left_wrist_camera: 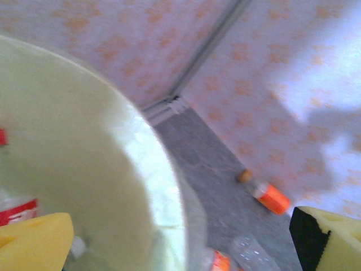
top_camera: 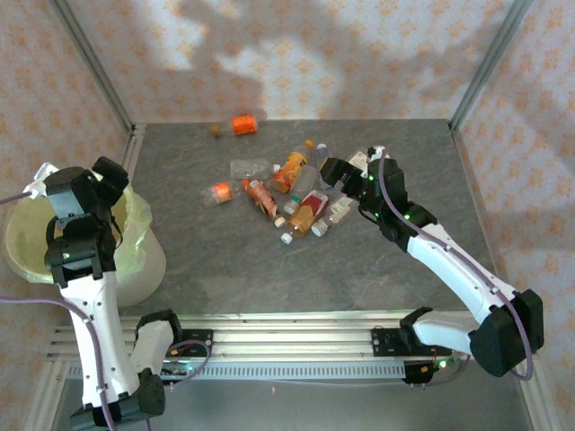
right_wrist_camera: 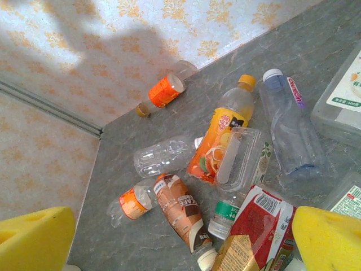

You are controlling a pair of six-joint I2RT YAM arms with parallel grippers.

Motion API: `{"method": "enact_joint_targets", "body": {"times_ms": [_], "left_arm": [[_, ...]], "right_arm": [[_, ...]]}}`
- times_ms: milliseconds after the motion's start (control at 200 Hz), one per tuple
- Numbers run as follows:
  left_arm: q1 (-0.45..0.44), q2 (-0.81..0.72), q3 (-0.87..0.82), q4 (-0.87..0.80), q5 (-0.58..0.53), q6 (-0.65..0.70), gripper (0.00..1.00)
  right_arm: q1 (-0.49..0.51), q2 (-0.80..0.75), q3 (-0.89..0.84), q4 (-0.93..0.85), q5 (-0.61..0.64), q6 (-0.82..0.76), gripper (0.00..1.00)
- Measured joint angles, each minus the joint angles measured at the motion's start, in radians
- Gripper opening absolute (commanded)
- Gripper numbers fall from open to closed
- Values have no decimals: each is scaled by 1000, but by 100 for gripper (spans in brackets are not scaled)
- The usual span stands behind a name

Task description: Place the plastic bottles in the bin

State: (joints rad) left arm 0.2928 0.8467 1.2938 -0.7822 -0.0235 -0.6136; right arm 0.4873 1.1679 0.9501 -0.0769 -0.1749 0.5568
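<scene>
Several plastic bottles (top_camera: 289, 190) lie in a heap mid-table. In the right wrist view they include an orange juice bottle (right_wrist_camera: 223, 138), a brown-labelled one (right_wrist_camera: 180, 212), a clear one (right_wrist_camera: 166, 155) and a red-labelled one (right_wrist_camera: 262, 220). My right gripper (top_camera: 331, 172) hovers open over the heap's right side, its yellow pads (right_wrist_camera: 327, 240) wide apart and nothing between them. A lone orange-labelled bottle (top_camera: 243, 124) lies by the back wall. My left gripper (top_camera: 115, 184) hangs open and empty over the bin (top_camera: 148, 260). Inside the bin's bag (left_wrist_camera: 84, 141) lies a red-labelled bottle (left_wrist_camera: 17, 210).
The bin stands off the table's left edge. Metal frame posts (top_camera: 94, 67) and patterned walls close in the back and sides. Clear rectangular plastic containers (right_wrist_camera: 341, 96) lie at the heap's right. The near half of the grey table (top_camera: 269, 269) is bare.
</scene>
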Motion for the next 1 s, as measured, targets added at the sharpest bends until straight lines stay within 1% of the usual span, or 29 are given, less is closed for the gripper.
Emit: {"method": "enact_joint_targets", "body": {"times_ms": [225, 320, 430, 525, 630, 786, 841, 1001], "left_arm": [[-220, 51, 66, 1, -31, -54, 100], [-327, 103, 105, 2, -71, -69, 100], [-460, 182, 142, 14, -120, -72, 100], [-542, 259, 153, 25, -142, -75, 100], [-581, 331, 159, 27, -139, -75, 100], [-586, 383, 160, 26, -126, -74, 100], [-586, 384, 160, 21, -122, -70, 100], [-586, 359, 153, 19, -122, -67, 100]], "right_arm": [[0, -1, 0, -14, 16, 0, 99], [0, -10, -6, -18, 35, 0, 99], [0, -17, -11, -51, 85, 10, 99], [-5, -11, -11, -104, 135, 28, 99], [-28, 31, -10, -170, 162, 69, 99], [-67, 148, -8, -254, 166, 148, 99], [-87, 190, -8, -266, 143, 172, 100], [-150, 326, 17, -274, 57, 214, 98]]}}
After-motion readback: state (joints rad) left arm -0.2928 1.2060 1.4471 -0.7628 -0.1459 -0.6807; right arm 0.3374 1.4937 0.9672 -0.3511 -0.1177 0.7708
